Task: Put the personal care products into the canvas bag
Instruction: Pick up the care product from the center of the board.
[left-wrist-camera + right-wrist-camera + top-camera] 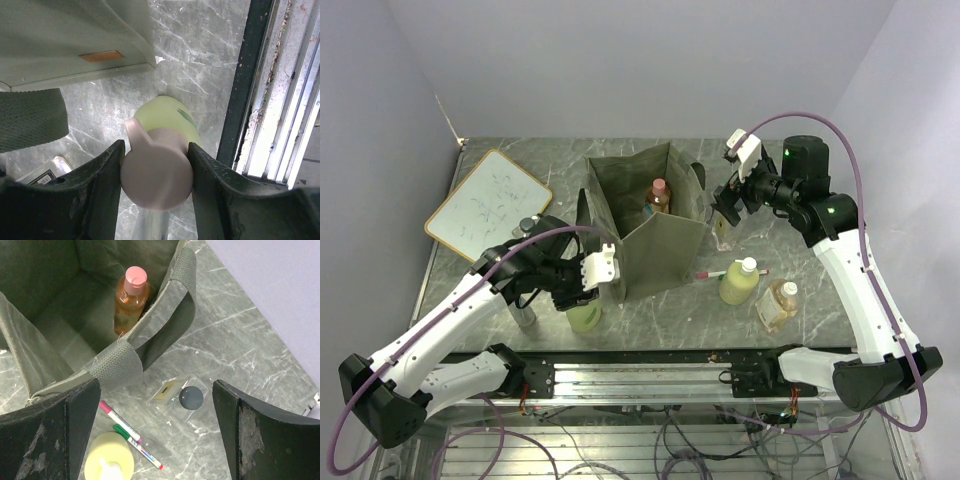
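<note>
At the middle of the worktop (670, 318) we see the canvas bag (660, 250) standing upright with its mouth open, the largest thing here. Toward the far left corner the whiteboard (488, 203) lies flat, well apart from the bag.

Just off the bag's near left corner, the left fingers (100, 185) are clamped on the pale cap (157, 175) of a yellow-green bottle (170, 117), one pad against each side. This bottle is upright, close to the worktop's near edge.

The right fingers (80, 425) hang spread wide just right of the bag, holding nothing.

Inside the bag, against its right wall, a slim orange bottle (129, 300) with a pink cap stands upright. Right of the bag, toward the near edge, a second yellow-green bottle (738, 282) stands, and just beside it, nearer the right edge, an amber square bottle (777, 305).

A dark-lidded jar (185, 397) sits near the bag's right handle. The pen (120, 420) lies between the bag and the second yellow-green bottle.
</note>
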